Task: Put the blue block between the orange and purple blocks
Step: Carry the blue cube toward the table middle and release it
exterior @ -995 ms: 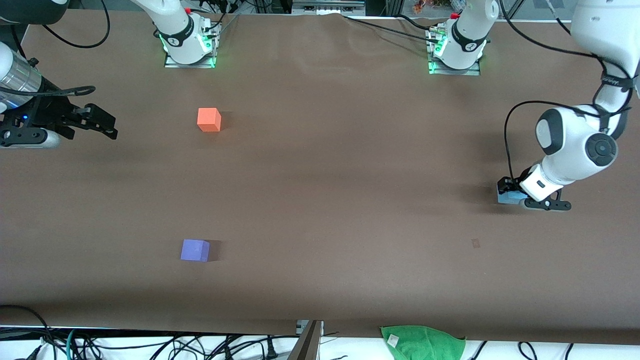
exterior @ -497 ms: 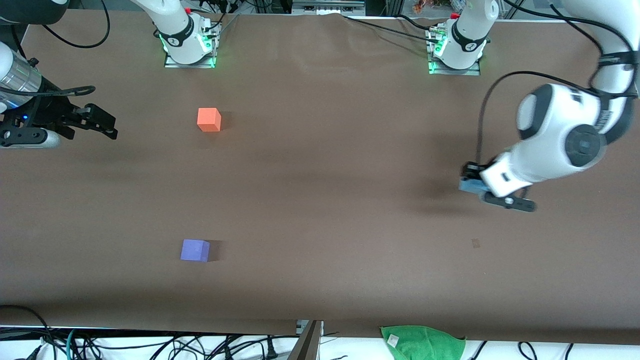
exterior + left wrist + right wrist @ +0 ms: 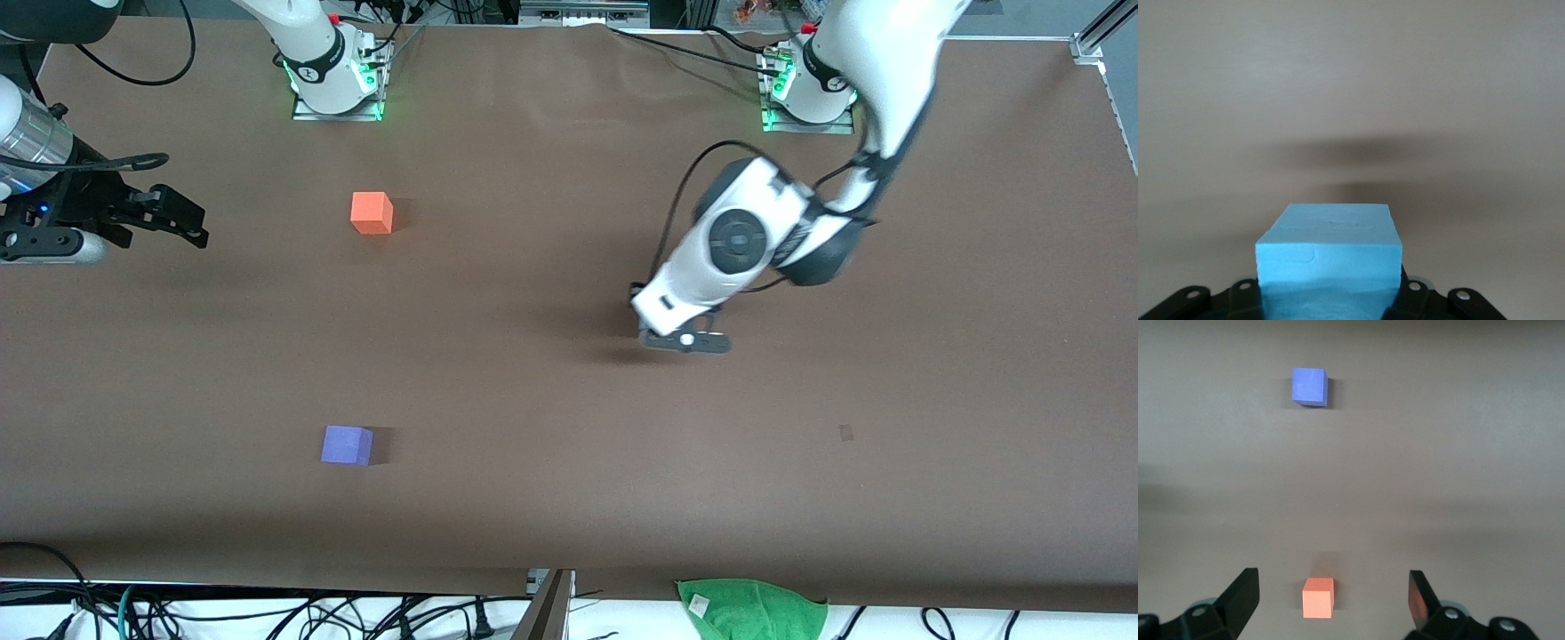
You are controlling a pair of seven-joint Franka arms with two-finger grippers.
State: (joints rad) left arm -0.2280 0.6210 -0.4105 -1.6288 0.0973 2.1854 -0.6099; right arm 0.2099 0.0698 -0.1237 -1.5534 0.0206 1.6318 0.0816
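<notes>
Front camera high, faces robots; right wrist shares orange block [image 3: 372, 212], purple block [image 3: 347, 444].

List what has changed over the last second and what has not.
The left gripper, shut on the blue block, lifted it off the table near the left arm's end and carried it through the air toward the middle of the table. The orange block and the purple block have not moved. The right gripper waits open at the right arm's end, as before.
</notes>
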